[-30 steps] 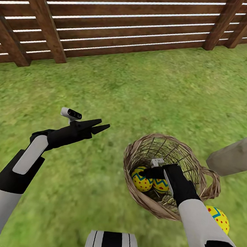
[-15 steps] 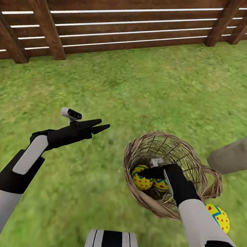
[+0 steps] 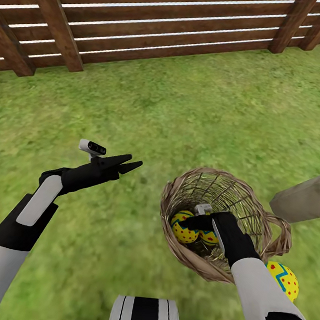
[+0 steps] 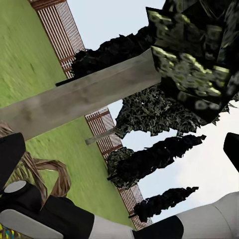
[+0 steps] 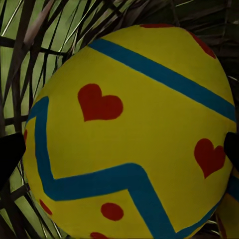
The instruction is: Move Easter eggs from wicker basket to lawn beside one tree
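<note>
The wicker basket [image 3: 252,215] lies tipped on the lawn [image 3: 183,118], and two yellow Easter eggs [image 3: 184,229] [image 3: 210,238] rest inside it. My right gripper [image 3: 189,225] reaches into the basket, open, one fingertip on each side of an egg [image 5: 134,134] with blue zigzags and red hearts. A third egg [image 3: 282,280] lies on the grass outside the basket, near the pale trunk of the tree [image 3: 305,196]. My left gripper [image 3: 131,163] hovers open and empty over the grass left of the basket. In the left wrist view the tree trunk [image 4: 89,97] and basket rim [image 4: 47,172] appear.
A brown slatted fence [image 3: 167,33] bounds the lawn at the back, with angled posts [image 3: 58,23]. Open grass spreads between fence and basket. Slim black cypress-shaped trees [image 4: 154,157] stand along the fence beyond the pale-trunked tree.
The whole head view has shifted slightly, so the camera moved. The right gripper stays in the basket around the egg, sitting a little deeper below the rim. The left arm has not moved.
</note>
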Controlling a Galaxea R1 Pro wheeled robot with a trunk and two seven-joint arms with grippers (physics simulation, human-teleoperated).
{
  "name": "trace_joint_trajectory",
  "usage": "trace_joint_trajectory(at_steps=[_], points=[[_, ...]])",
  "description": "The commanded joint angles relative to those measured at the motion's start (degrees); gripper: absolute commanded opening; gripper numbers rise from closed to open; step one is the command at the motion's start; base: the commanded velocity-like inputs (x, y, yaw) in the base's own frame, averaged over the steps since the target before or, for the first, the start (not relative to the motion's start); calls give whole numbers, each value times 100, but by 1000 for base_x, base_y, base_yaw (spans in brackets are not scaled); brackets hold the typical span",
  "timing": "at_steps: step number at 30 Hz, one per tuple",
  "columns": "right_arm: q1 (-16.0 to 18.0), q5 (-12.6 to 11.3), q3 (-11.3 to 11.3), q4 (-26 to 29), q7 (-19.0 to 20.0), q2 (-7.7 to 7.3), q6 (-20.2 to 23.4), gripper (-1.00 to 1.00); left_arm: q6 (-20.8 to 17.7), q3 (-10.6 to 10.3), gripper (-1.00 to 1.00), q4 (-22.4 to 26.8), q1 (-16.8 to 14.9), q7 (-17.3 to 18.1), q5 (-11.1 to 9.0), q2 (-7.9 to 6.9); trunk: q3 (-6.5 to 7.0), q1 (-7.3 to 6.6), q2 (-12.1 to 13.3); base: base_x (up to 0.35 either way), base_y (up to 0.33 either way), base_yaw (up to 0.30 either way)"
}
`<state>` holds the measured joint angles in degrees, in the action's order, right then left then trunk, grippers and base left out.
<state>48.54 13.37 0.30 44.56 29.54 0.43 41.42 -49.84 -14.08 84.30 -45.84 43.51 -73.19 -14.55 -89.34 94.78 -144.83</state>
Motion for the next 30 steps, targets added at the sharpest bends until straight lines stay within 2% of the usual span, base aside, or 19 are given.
trace_joint_trajectory(at_steps=[1,6,11,18,22,23,30], points=[[3,61,-4,8,44,1,15,100,-26,-7,100,-2,-4,0,-29,-4,-3,-1,-1,0,0,0],[3,61,-4,8,44,3,15,100,-26,-7,100,-2,-4,1,-29,-4,-3,-1,-1,0,0,0],[1,57,-4,9,35,3,15,100,-26,-7,100,-2,-4,3,-29,-4,-48,4,-4,0,0,0],[1,52,-4,8,34,10,15,100,-26,-7,100,-2,-4,4,-29,-4,-181,20,-12,0,0,0],[1,52,-4,9,35,10,15,100,-26,-7,100,-2,-4,4,-29,-4,-181,20,-12,0,0,0],[0,52,-4,5,35,10,15,-100,-26,-7,100,-2,-4,3,-29,-4,-181,20,-12,0,0,0],[0,52,-4,0,52,16,24,-100,-26,-3,100,-2,-4,3,-29,-4,-181,20,-12,0,0,0]])
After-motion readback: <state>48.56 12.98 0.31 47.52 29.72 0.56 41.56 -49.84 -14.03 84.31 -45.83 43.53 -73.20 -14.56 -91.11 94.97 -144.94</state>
